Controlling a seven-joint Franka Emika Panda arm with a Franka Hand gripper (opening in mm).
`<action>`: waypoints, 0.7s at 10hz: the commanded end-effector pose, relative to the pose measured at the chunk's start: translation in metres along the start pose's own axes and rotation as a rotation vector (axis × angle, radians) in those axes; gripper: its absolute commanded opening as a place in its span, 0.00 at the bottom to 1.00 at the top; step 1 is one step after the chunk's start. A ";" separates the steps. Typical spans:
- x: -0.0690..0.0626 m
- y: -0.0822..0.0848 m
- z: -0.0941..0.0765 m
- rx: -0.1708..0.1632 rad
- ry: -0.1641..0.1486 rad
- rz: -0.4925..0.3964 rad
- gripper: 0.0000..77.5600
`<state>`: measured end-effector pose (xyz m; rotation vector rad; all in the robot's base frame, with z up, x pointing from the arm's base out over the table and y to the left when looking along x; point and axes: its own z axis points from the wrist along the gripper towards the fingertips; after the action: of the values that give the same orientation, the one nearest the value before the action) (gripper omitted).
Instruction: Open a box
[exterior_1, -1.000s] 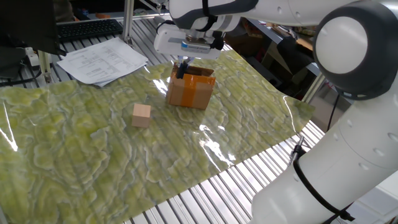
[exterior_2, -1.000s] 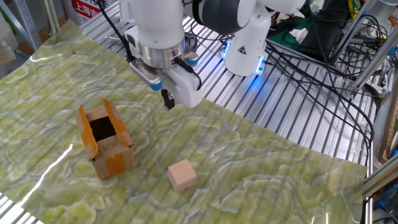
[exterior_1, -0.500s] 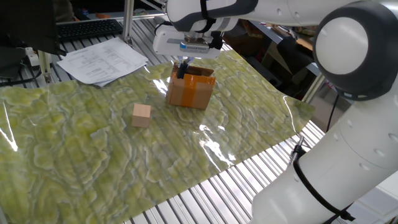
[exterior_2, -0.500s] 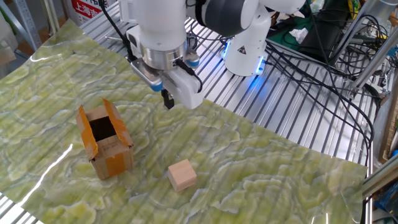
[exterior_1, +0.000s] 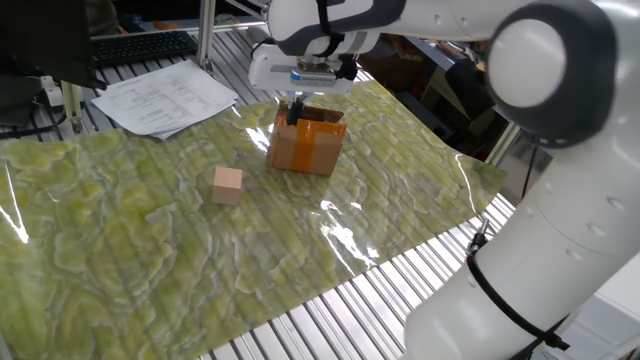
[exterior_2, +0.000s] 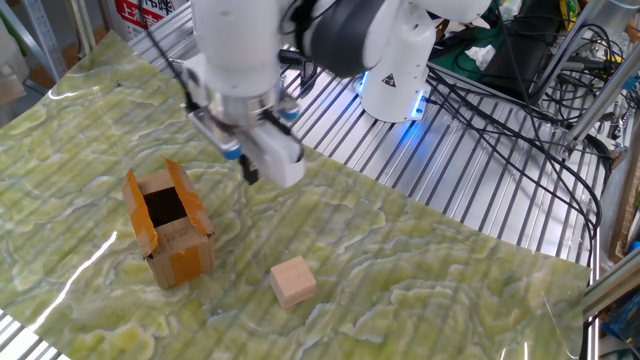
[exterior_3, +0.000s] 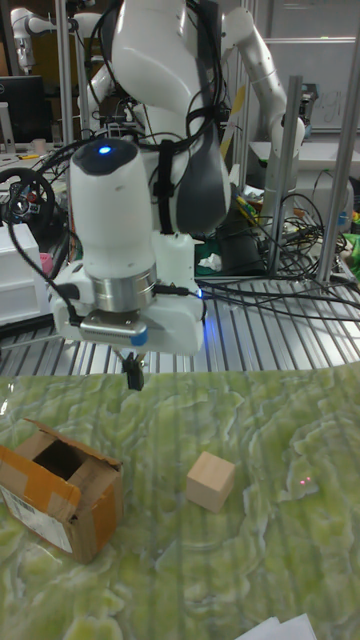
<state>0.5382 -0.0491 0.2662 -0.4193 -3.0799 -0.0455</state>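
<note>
A: Where do we see the box (exterior_2: 168, 228)?

B: We see it standing on the green patterned sheet (exterior_2: 420, 270) that covers the tabletop (exterior_2: 470, 185), its top flaps raised and the dark inside showing. A band of orange tape goes around it.

A: And the claw (exterior_2: 248, 170)?

B: It hangs above the sheet, just beside the box, not touching it. Its fingers seem pressed together and hold nothing.

A: Anything else?

B: A small wooden cube (exterior_2: 293, 281) lies near the box, apart from it.
</note>
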 end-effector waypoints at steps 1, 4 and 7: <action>-0.035 -0.026 0.018 0.003 -0.009 -0.039 0.00; -0.048 -0.032 0.022 0.006 -0.007 -0.045 0.00; -0.064 -0.041 0.025 0.007 -0.008 -0.063 0.00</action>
<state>0.5789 -0.0952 0.2389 -0.3414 -3.0934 -0.0367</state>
